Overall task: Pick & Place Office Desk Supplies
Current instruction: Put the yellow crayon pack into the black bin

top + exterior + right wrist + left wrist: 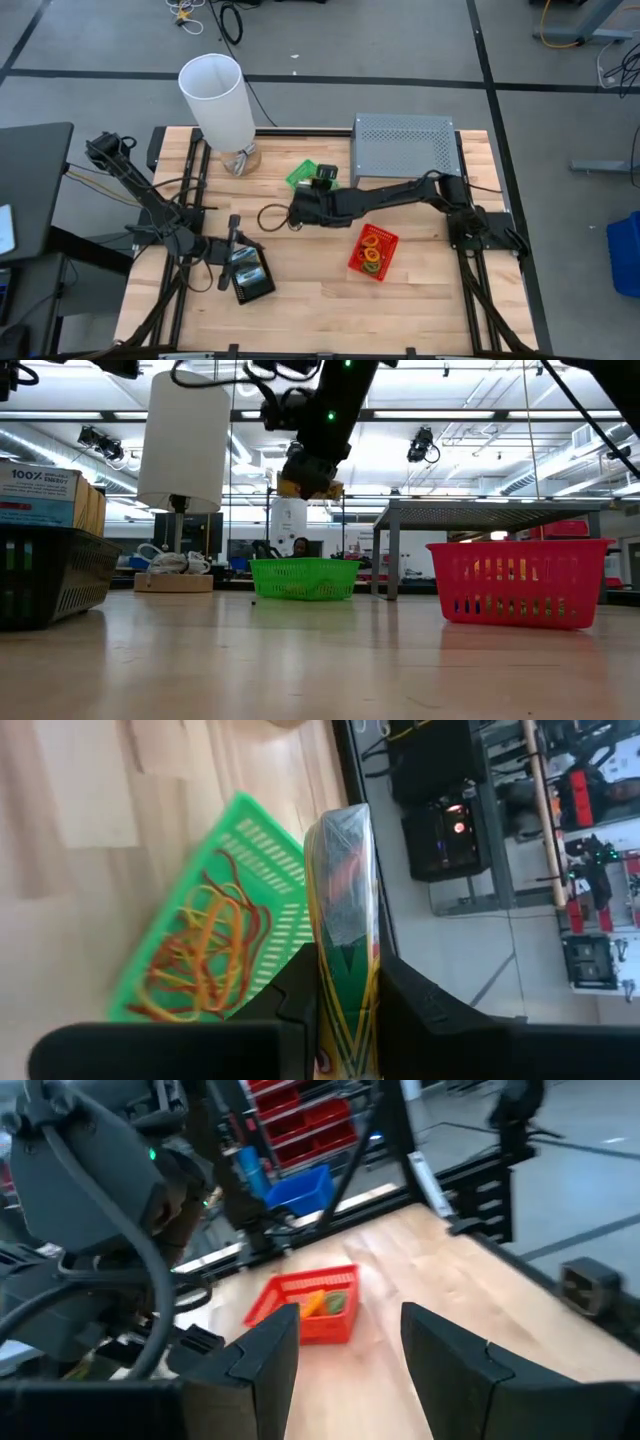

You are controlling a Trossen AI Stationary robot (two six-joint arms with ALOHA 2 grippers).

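My right gripper (300, 210) is shut on a yellow-green crayon box (342, 870) and hangs in mid-table, above and beside the green tray (310, 175). That tray holds thin tan and red rubber bands (205, 955). In the low view the box (310, 486) hangs well above the tabletop. My left gripper (350, 1350) is open with nothing between its fingers. It stands by the black tray (250, 272), which holds blue-and-white printed boxes (40, 495), and it points toward the red tray (305, 1305) of coloured loop bands (372, 250). My right gripper pinches the crayon box by its two broad faces (345, 985) between its two fingers (300, 990), at one end of the box. The rest of the box sticks out forward past the fingertips. The box is lifted clear of the table, over the edge of the green tray.
A tall white cylinder (218, 100) stands on a wooden base at the far left. A grey perforated riser (403, 145) stands at the far right. Bare wood lies along the near edge (330, 310).
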